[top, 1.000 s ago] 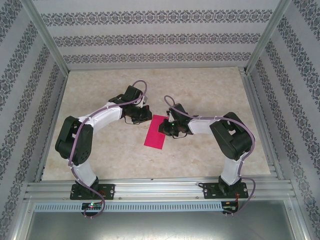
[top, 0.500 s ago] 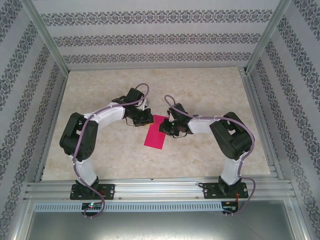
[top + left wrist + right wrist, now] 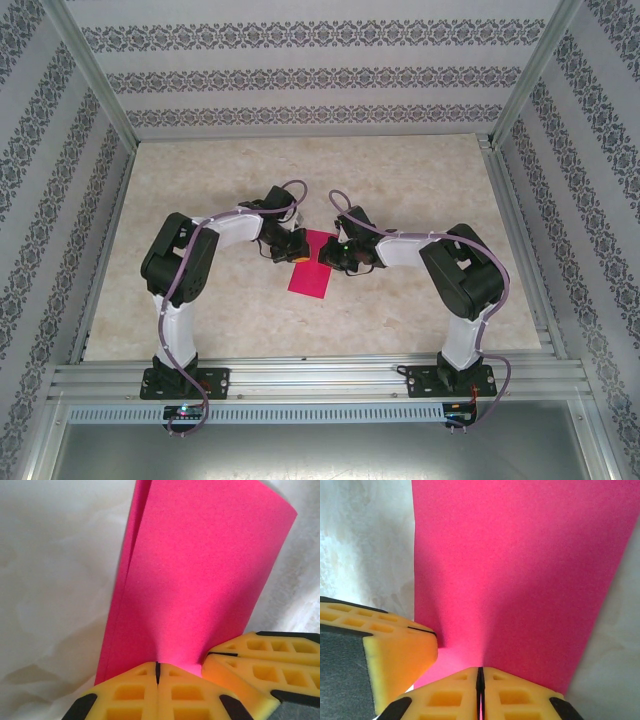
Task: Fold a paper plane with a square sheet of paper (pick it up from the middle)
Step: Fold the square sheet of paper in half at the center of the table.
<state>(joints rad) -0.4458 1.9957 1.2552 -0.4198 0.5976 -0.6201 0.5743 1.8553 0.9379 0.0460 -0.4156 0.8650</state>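
The square sheet of paper (image 3: 311, 272) lies on the table as a narrow magenta-pink strip, creased in half; two layers show along its left edge (image 3: 200, 575). Both grippers meet near its middle. My left gripper (image 3: 299, 247) is shut, and the paper puckers up into the seam of its yellow jaws (image 3: 157, 665). My right gripper (image 3: 326, 252) is shut too, with a ridge in the paper (image 3: 520, 570) running up from its seam (image 3: 480, 670). The right gripper's fingers (image 3: 260, 655) sit just right of the left tips. The left gripper's fingers (image 3: 390, 645) sit just left of the right tips.
The marbled beige tabletop (image 3: 420, 190) is bare around the paper. Metal frame posts and patterned walls (image 3: 300, 70) close in the sides and back. An aluminium rail (image 3: 320, 380) runs along the near edge by the arm bases.
My left arm has moved down, bringing its gripper onto the paper's middle beside the right gripper. The right arm and the paper have hardly moved.
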